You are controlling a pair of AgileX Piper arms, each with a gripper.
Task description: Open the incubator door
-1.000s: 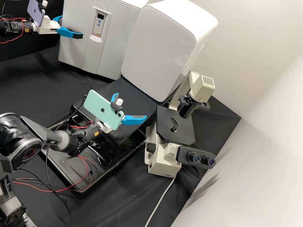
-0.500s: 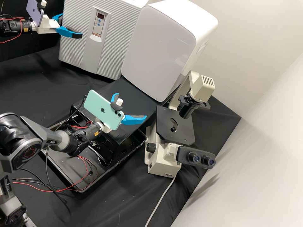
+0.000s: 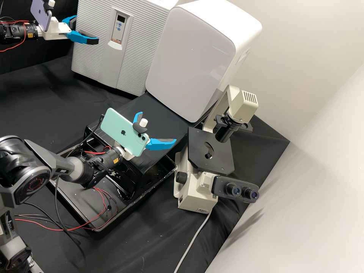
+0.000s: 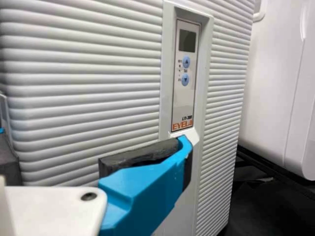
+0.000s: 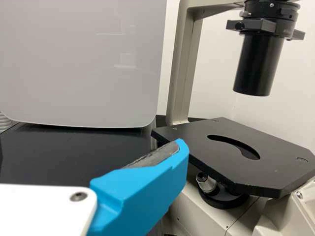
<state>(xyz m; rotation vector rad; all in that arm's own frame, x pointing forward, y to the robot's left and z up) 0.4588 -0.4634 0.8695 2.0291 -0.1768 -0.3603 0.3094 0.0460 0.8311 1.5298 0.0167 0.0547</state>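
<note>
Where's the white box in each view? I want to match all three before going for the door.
High view: upper middle, the white box between incubator and microscope.
Left wrist view: just past the incubator's side edge.
Right wrist view: beside the microscope's upright.
Shared landmark: the incubator's ribbed front, apparently just a sliver in the right wrist view.

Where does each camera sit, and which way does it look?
High view: fixed off the robot, looking forward and down on the bench; the left gripper and right gripper show.
Left wrist view: on that arm's wrist, facing the ribbed incubator, its blue finger in front.
Right wrist view: on that arm's wrist, facing the white box and microscope, its blue finger in front.
Shared: high and left wrist views show the incubator; high and right wrist views, the microscope.
</note>
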